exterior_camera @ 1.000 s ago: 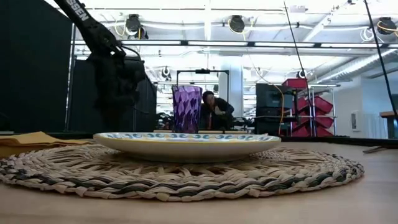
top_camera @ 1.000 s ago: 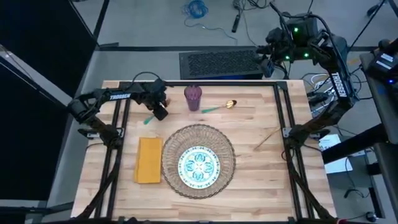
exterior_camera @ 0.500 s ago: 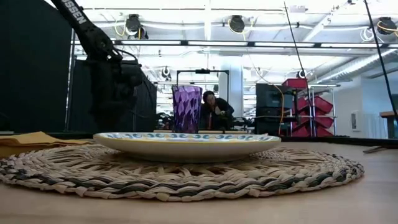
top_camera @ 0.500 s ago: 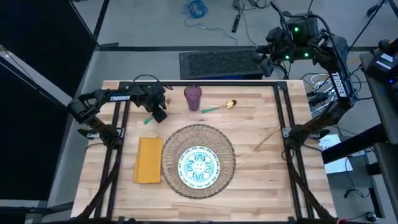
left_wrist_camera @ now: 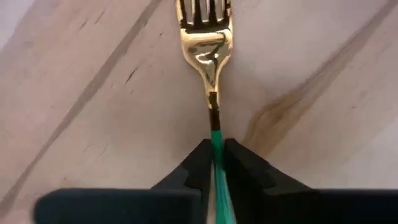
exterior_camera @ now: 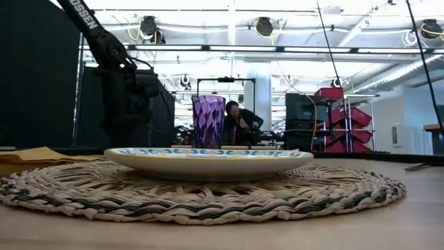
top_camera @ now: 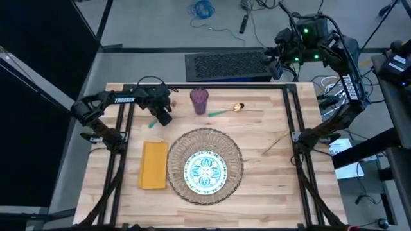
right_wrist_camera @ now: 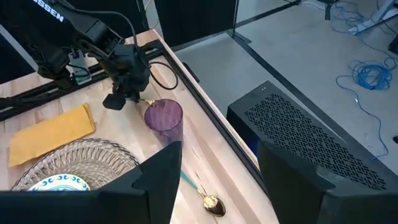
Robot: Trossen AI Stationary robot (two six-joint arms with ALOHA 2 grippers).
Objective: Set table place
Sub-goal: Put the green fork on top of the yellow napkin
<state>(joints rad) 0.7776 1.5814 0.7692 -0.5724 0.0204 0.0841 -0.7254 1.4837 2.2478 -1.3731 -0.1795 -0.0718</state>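
Observation:
My left gripper (top_camera: 163,116) is at the table's far left, shut on a gold fork with a teal handle (left_wrist_camera: 211,68). The fork's tines point away past the fingertips, over the wood. The purple cup (top_camera: 199,101) stands just to its right, beside a gold-and-teal spoon (top_camera: 226,110) that lies flat. The white-and-teal plate (top_camera: 205,171) sits on the round straw placemat (top_camera: 204,144). The yellow napkin (top_camera: 154,165) lies flat at the placemat's left. My right gripper (right_wrist_camera: 217,186) hangs open, high beyond the table's far right corner. My left gripper pinches the fork's teal handle (left_wrist_camera: 216,142) between its two fingertips, just behind where the gold neck begins. The handle runs lengthwise between the fingers, and its free end (top_camera: 152,124) sticks out behind them. Whether the fork's head is clear of the wood, I cannot tell.
A thin piece of cutlery (top_camera: 275,142) lies on the wood at the right. Black rails (top_camera: 290,122) run along the table's left and right sides. Bare wood shows right of the placemat and along the near edge. A person is seated in the room beyond the table (exterior_camera: 239,121).
My left gripper has come down a little and drifted slightly toward the table's far left, staying shut on the fork. Nothing else on the table has moved.

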